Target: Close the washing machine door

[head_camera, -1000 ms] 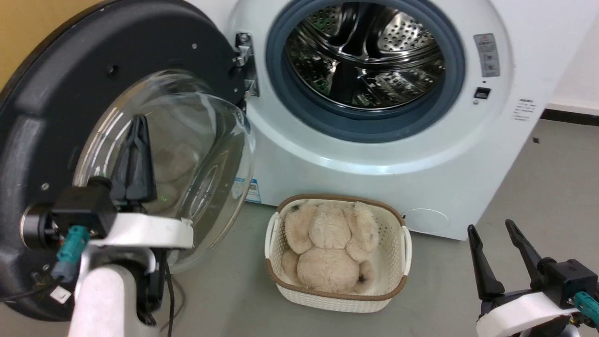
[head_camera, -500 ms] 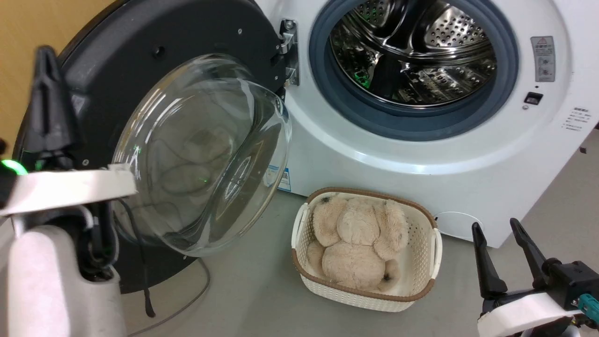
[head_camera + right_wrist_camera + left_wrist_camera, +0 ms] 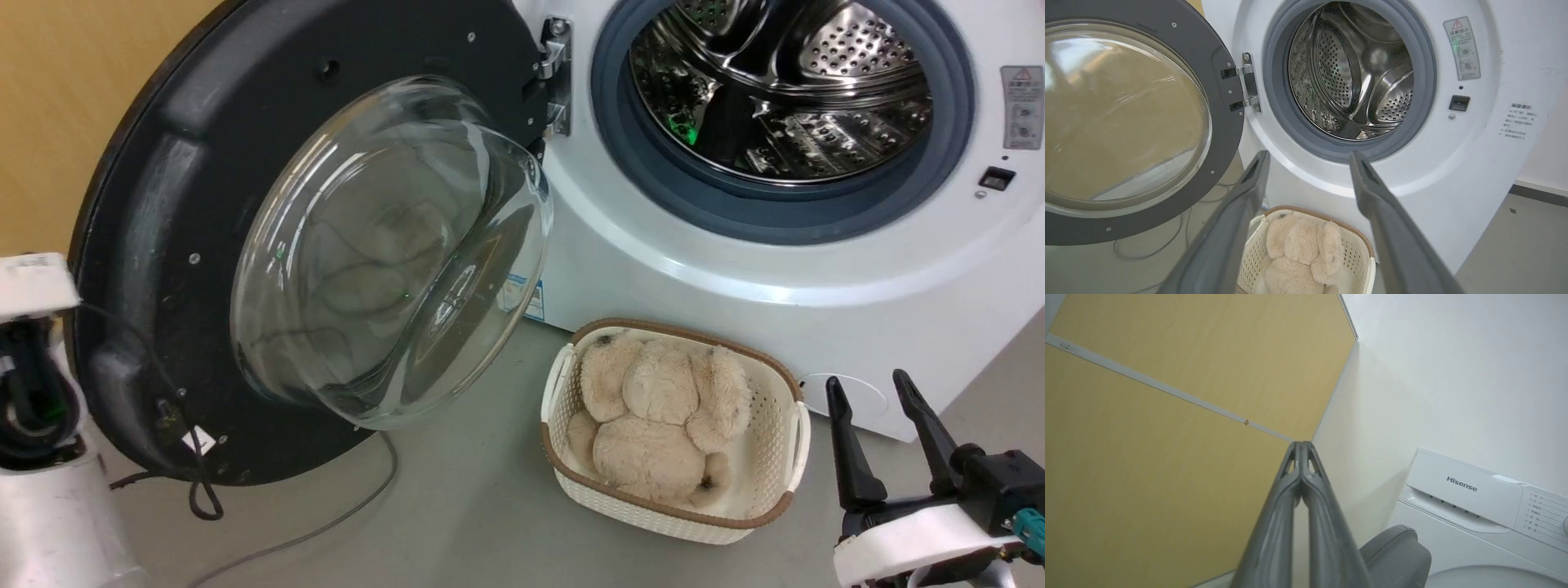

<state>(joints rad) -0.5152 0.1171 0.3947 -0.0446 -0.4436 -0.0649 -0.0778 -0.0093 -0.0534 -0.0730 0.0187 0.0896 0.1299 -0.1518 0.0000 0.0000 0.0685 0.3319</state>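
Nearest in, low on the right, the right gripper [image 3: 865, 382] hangs over the floor [image 3: 457, 531] with its two dark fingers spread apart and nothing between them. On the other side, the left gripper [image 3: 1300, 446] has its fingers pressed tip to tip, holding nothing and aimed up at the yellow wall [image 3: 1147, 477]. In its wrist view, the rounded dark edge of the washing machine door [image 3: 155, 212] sits just below and right of those fingers. A loose cable [image 3: 326, 523] trails on the floor under the door. Next out, the white basket [image 3: 678, 523] with its plush toy [image 3: 661, 408] stands at the foot of the washing machine [image 3: 735, 269], below the opening. The door is swung wide open to the left, its glass bowl [image 3: 384, 253] bulging toward us, hung on the hinge [image 3: 558, 82] at the opening's left edge. Furthest back, the steel drum [image 3: 784, 82] gapes uncovered. So the door's free edge lies on the left arm's side, well apart from the right gripper. The left is clearly nearer, and the push looks to run rightward, swinging the door about that upright hinge line toward the opening.
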